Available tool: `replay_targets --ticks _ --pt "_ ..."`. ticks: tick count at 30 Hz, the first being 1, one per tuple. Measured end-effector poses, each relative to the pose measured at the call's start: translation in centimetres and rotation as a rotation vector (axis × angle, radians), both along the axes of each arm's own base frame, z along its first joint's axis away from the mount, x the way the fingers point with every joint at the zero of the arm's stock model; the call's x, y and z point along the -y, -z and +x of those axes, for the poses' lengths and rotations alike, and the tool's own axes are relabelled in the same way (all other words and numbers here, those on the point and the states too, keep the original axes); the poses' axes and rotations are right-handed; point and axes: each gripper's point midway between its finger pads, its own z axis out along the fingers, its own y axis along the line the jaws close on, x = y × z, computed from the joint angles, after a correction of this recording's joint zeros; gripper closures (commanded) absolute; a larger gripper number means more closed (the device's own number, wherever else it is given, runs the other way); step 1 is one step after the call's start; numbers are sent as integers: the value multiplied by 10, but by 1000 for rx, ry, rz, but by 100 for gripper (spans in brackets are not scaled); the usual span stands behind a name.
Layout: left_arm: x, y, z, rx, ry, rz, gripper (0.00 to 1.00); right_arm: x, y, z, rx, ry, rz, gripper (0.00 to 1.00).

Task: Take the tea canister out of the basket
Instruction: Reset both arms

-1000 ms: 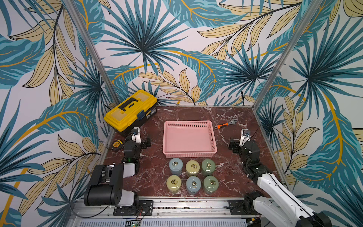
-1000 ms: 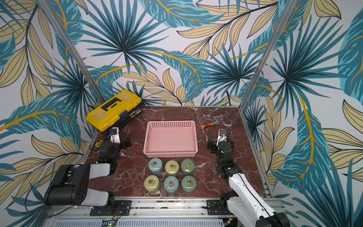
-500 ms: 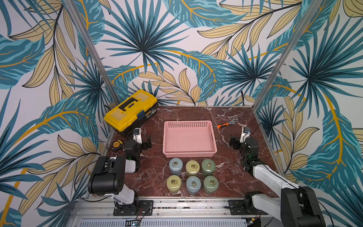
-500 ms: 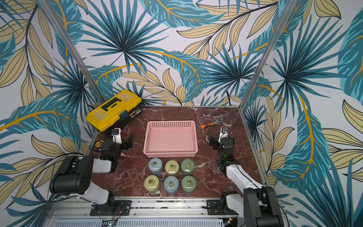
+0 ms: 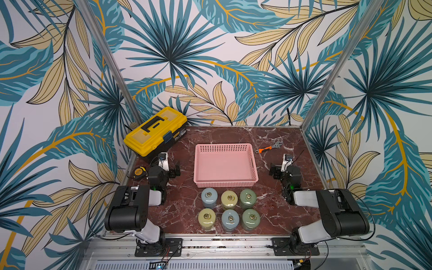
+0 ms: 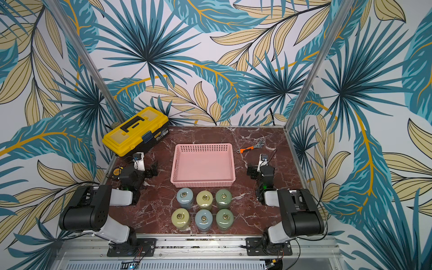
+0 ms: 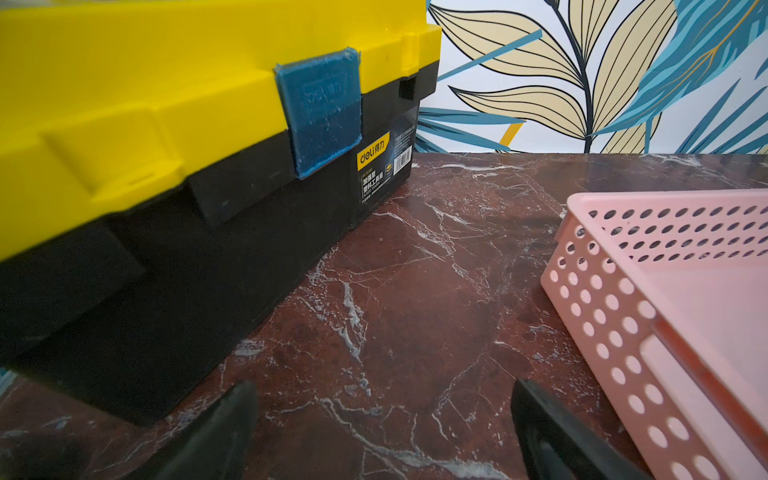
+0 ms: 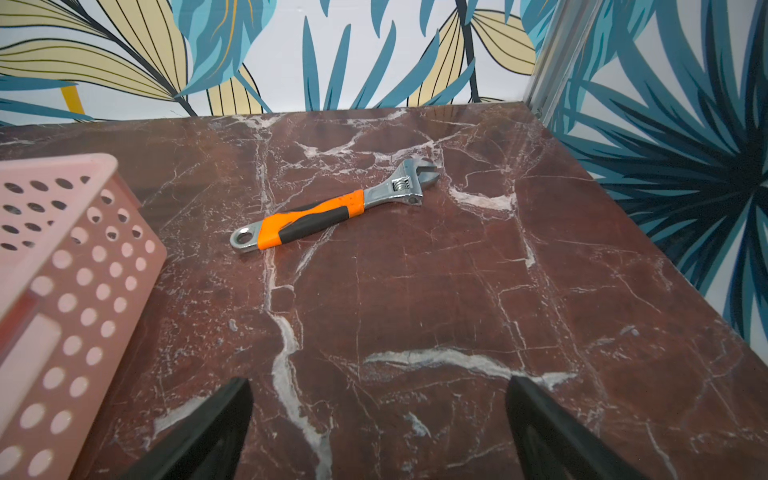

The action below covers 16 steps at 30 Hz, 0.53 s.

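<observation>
tea canisters (image 5: 229, 199): six of them, all out on the table, upright, in two rows of three. They sit just in front of the basket's near wall, none inside it.
canister colours: row by the basket goes blue, yellow, green from the robot's left. Front row goes yellow, blue, green. Each lid has a little metal ring on top.
basket (image 5: 224, 163): pink, shallow, holes all round the sides. It's sitting flat mid-table, and only its own plain floor shows inside in both top views.
left gripper (image 7: 384, 415): jaws spread wide, nothing between them but marble. It's parked low on the robot's left of the basket, apart from it and aimed at the gap between basket and toolbox.
right gripper (image 8: 380, 390): same deal, jaws wide with nothing held, low over the table on the other side of the basket. It faces the wrench.
toolbox (image 5: 155, 131): yellow lid, black body, blue latch closed. It's in the back left corner, angled.
wrench (image 5: 268, 147): adjustable, orange and black grip, lying flat behind the right gripper, near the basket's back right corner but not touching it.
tape measure (image 5: 138, 172): small yellow and black one at the left edge, beside the left arm.
table (image 5: 233, 135): dark red marble look with white veins.
</observation>
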Motion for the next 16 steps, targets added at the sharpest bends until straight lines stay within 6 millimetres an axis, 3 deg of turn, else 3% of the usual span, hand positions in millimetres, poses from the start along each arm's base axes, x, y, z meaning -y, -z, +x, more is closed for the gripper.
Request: replay_targets --ticks 4,16 --pt "0 0 0 -1 0 0 0 0 -12 8 34 4 3 1" --pt "2 0 0 -1 4 5 0 0 -12 8 33 4 3 1"
